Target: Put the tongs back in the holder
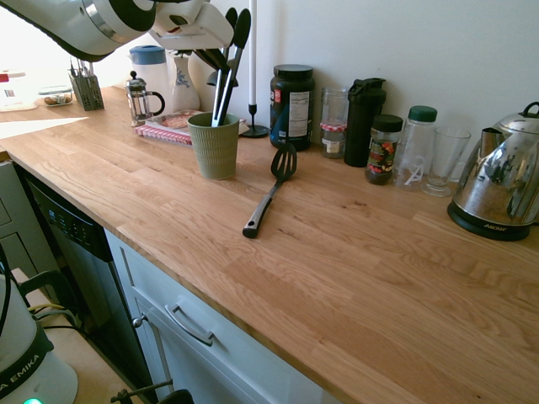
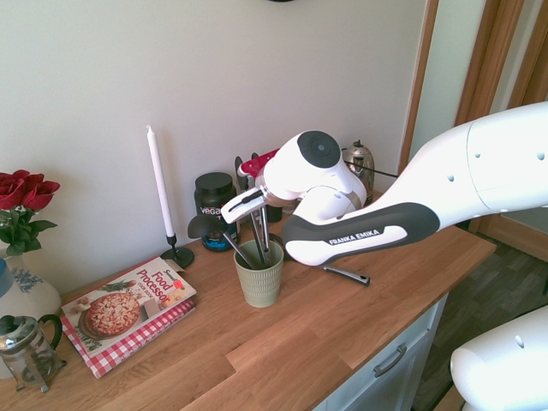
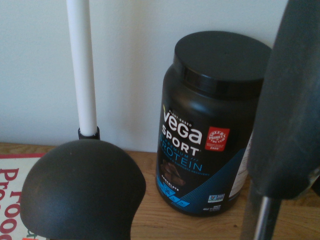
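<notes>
Seen behind the gripper: black protein tub against the wall, white candle in a black stand just beside it. Lying past the gripper on the wooden counter: black slotted spatula. Lined up farther along the wall, away from the gripper: glass jar, black bottle, spice jar, chrome kettle. Resting on the gripper's other side: cookbook, French press, red roses.
</notes>
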Action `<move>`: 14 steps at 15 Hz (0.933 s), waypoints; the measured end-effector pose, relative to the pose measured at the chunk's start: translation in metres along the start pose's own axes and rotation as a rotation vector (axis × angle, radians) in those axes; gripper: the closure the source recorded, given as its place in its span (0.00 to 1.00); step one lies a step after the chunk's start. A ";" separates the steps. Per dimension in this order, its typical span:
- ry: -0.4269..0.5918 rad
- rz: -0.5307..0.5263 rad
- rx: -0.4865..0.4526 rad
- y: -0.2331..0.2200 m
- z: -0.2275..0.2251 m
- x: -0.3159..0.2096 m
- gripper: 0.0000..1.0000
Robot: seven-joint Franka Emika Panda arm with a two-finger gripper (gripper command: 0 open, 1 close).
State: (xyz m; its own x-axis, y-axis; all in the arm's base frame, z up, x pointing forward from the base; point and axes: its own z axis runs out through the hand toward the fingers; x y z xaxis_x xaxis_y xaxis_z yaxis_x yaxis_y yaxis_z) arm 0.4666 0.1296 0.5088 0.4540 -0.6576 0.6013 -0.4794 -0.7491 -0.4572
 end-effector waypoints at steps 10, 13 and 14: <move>-0.066 -0.013 -0.071 0.015 0.027 -0.021 0.00; -0.092 -0.027 -0.097 0.020 0.033 -0.027 0.00; -0.095 -0.030 -0.097 0.021 0.033 -0.028 0.00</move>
State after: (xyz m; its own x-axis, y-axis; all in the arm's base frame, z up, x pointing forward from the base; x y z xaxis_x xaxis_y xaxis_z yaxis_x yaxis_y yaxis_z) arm 0.4689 0.1299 0.4607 0.5362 -0.6428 0.5471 -0.5330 -0.7604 -0.3711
